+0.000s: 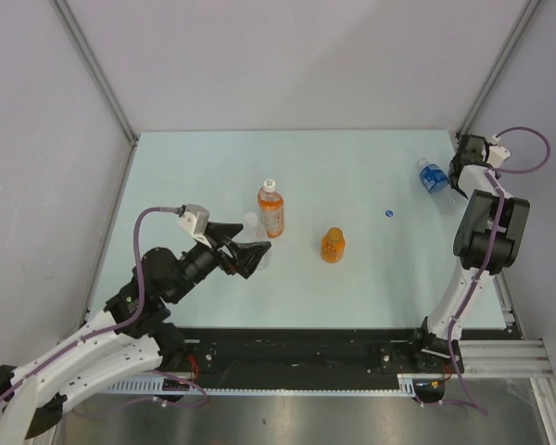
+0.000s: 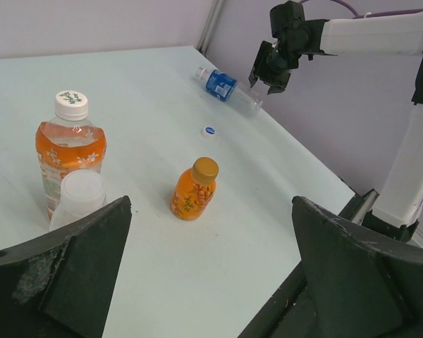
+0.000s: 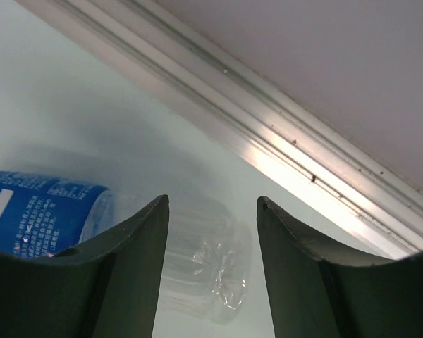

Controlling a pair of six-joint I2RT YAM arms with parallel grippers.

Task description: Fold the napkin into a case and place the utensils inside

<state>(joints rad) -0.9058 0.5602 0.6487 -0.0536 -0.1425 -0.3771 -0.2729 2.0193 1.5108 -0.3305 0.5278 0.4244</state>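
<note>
Top view: L gripper spread open beside tall orange-drink bottle, R gripper at lying blue-label water bottle far right; L wrist: small orange bottle ahead btwn wide-apart fingers; R wrist: fingers parted astride water bottle's clear end; no napkin or utensils in sight.

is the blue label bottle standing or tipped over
Tipped over: the blue-labelled bottle lies on its side on the table, its clear base between the right gripper's open fingers.
</note>
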